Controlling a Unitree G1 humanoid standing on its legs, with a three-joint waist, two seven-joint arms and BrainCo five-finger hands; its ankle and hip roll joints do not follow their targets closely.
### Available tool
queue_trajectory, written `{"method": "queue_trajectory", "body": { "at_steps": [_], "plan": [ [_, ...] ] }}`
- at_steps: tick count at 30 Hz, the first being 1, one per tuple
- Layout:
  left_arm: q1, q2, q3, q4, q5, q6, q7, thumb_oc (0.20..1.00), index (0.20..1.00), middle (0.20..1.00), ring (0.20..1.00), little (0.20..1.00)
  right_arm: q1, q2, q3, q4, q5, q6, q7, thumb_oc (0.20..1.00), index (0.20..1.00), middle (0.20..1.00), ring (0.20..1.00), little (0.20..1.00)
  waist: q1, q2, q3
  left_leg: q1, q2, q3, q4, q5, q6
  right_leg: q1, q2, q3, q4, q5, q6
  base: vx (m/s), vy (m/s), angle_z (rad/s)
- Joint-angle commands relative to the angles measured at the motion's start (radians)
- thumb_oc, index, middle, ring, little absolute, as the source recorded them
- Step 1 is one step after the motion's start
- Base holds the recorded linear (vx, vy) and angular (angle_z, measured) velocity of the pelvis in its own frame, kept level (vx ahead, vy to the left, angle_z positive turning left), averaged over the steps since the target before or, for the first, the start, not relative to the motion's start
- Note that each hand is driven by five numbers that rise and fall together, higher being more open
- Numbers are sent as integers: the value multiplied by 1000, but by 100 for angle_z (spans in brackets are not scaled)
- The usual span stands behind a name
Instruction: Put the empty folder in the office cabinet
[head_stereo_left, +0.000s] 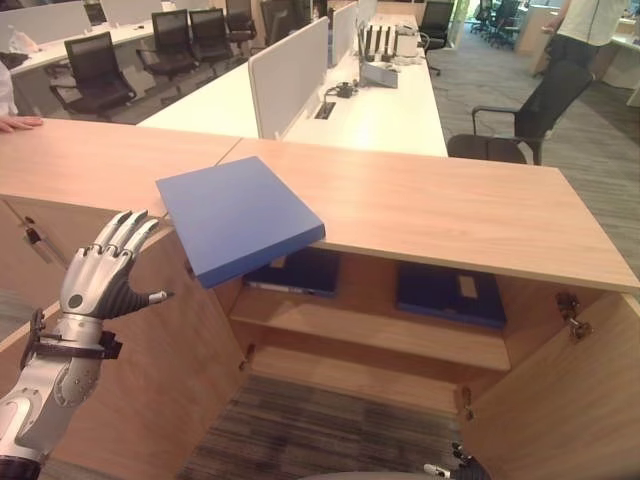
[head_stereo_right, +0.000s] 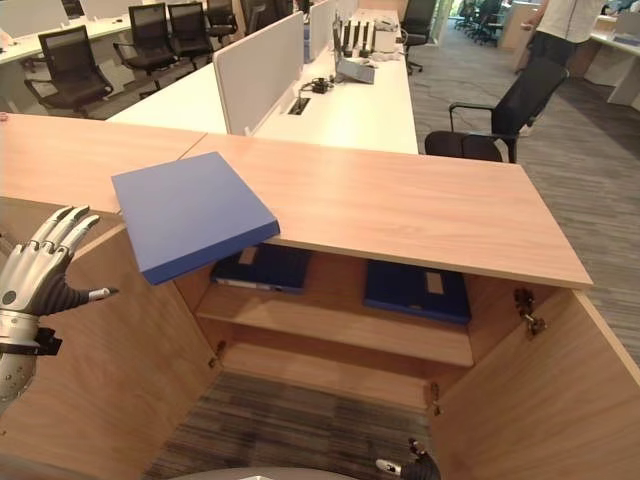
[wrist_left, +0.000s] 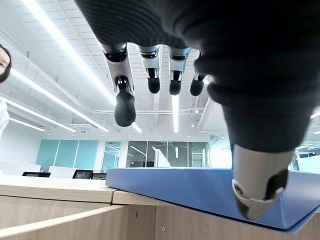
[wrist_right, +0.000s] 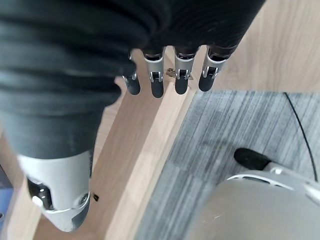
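Left eye view shows the left hand (head_stereo_left: 100, 275) raised beside the open cabinet door (head_stereo_left: 150, 380), its fingers (head_stereo_left: 128, 232) straight and spread and its thumb stuck out sideways; it holds nothing and touches nothing. The blue folder (head_stereo_left: 238, 216) lies flat on the wooden cabinet top (head_stereo_left: 450, 210), near that hand but apart from it, with one corner jutting past the front edge over the open cabinet. Inside, on the upper shelf (head_stereo_left: 380, 335), lie two dark blue folders: one (head_stereo_left: 300, 272) under the overhanging corner, the other (head_stereo_left: 450, 295) further to the robot's right.

Left wrist view looks up from low down: the same hand's fingers hang relaxed and empty against the ceiling lights, and the blue folder's underside sticks out beyond the counter edge.

Right wrist view shows the right hand (wrist_right: 100, 75) pointing down with fingers straight and loose, holding nothing, over a wooden panel (wrist_right: 145, 150) and grey striped carpet (wrist_right: 225, 135).

Behind the counter stand white desks (head_stereo_left: 380, 110) with dividers and several black office chairs (head_stereo_left: 520, 115).
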Motion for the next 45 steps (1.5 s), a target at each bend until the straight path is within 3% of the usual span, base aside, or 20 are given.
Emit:
{"method": "queue_trajectory", "body": {
  "at_steps": [1, 45],
  "plan": [
    [-92, 77, -26, 24, 16, -12, 11, 1000, 1000, 1000, 1000, 1000, -40, 5, -39, -12, 68, -42, 0, 1000, 1000, 1000, 1000, 1000, -24, 5, 0, -86, 24, -21, 18, 39, -29, 30, -41, 6, 160, -150, 77, 0, 10, -6],
    [-249, 141, -229, 144, 60, -12, -56, 1000, 1000, 1000, 1000, 1000, -45, 44, -114, 57, 284, -35, 43, 1000, 1000, 1000, 1000, 1000, -69, 5, -10, -73, 33, 11, 15, 36, -26, 17, -34, 35, 157, -144, 80, 2, 0, -1]
  ]
}}
